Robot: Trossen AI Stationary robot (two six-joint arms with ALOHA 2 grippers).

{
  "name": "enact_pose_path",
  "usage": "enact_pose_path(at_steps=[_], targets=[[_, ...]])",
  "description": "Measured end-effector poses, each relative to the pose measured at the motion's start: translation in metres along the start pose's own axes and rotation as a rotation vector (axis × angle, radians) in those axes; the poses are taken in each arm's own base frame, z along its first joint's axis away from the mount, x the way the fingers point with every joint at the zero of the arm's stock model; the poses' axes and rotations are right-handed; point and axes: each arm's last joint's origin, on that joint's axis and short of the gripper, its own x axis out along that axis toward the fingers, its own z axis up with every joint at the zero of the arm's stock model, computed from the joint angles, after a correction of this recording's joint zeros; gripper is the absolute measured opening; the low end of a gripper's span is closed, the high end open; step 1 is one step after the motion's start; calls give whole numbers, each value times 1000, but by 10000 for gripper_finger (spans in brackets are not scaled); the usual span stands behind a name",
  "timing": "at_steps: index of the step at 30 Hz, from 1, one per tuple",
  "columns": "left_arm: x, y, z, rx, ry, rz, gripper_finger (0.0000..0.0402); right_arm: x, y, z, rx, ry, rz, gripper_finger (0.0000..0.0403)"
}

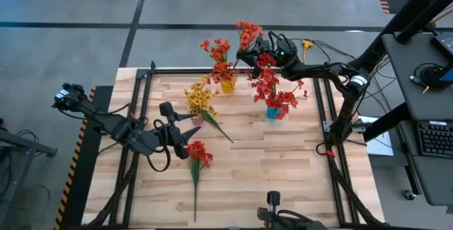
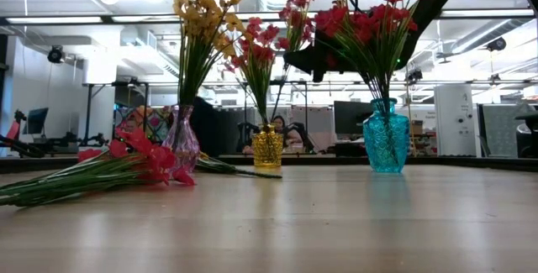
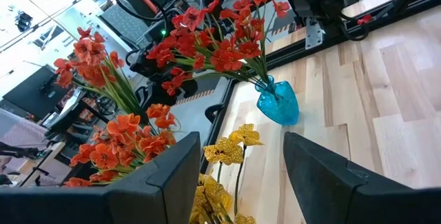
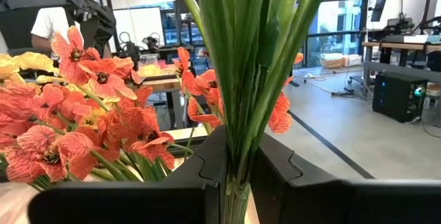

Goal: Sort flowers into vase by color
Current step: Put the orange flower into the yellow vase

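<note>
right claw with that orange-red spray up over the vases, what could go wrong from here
1. The right claw pinches only the thin stems of the orange-red spray, so the tall spray could slip or swing.
2. It hangs close above the gold vase and the blue vase; brushing their blossoms might tip one.
3. Red and orange-red look alike, so it may land in the wrong vase.
</note>
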Motion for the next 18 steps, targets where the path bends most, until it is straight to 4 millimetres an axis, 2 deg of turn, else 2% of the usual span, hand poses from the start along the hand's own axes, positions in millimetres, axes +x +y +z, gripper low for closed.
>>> enact_pose_path(at_steps=[6, 18], targets=[[0, 0, 0, 1, 1, 0, 191, 1, 1, 0, -1, 2, 4, 45], [0, 0, 0, 3, 1, -1, 191, 1, 2, -2, 16, 16, 4, 90]])
